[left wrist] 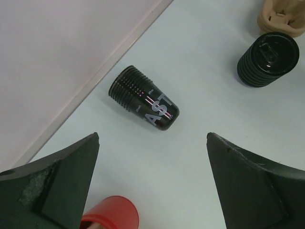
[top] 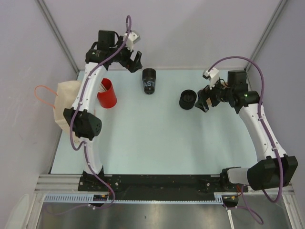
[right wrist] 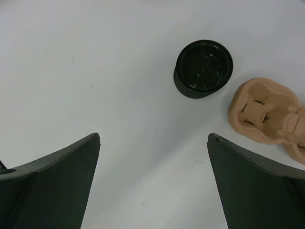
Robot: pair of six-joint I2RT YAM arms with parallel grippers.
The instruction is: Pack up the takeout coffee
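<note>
The takeout coffee [top: 149,81] is a black cup with ribbed sides and pale lettering. It appears to lie on its side near the table's far edge [left wrist: 144,98]. My left gripper [top: 132,61] hovers just left of it and behind it, open and holding nothing [left wrist: 152,136]. My right gripper [top: 203,100] is open and empty too [right wrist: 154,136]. It hangs just right of a squatter black round piece [top: 188,99], and the coffee is outside the right wrist view.
A red cup [top: 107,94] with white sticks stands left of the coffee [left wrist: 112,213]. A beige bag [top: 64,102] with an orange handle lies at the table's left edge. The squat black piece [right wrist: 204,67] [left wrist: 268,58] sits beside a tan moulded carrier [right wrist: 269,117] [left wrist: 281,15].
</note>
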